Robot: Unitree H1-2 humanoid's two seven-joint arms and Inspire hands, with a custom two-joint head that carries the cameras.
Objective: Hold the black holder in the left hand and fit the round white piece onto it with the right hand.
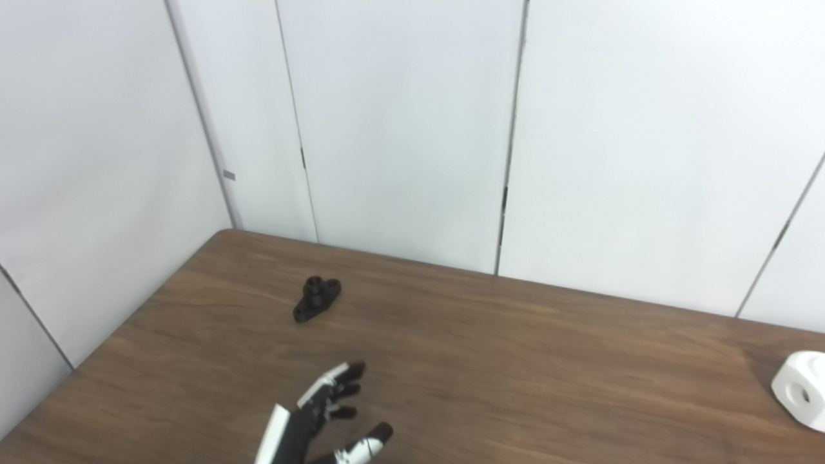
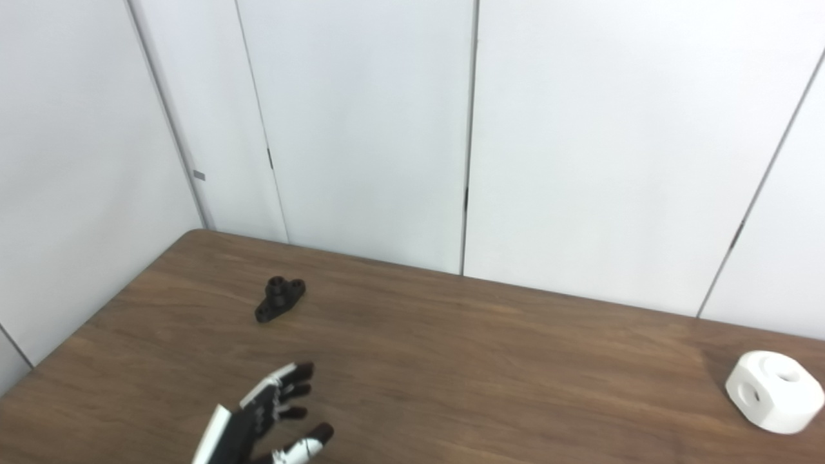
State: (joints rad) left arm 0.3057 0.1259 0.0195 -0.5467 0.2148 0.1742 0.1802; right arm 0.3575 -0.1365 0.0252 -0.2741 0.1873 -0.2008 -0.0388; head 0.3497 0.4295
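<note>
Left eye view shows the left hand low over a brown wooden bench, fingers spread and holding nothing, with the black holder lying flat just beyond it. The round white piece sits well apart at the bench's right edge; the right hand is out of view. The small, low holder could likely skid away if a fingertip nudges it before the fingers close.

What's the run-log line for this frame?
left hand: open, short of small black holder | round white piece: far right on brown wooden table, untouched | right hand: not in view
</note>
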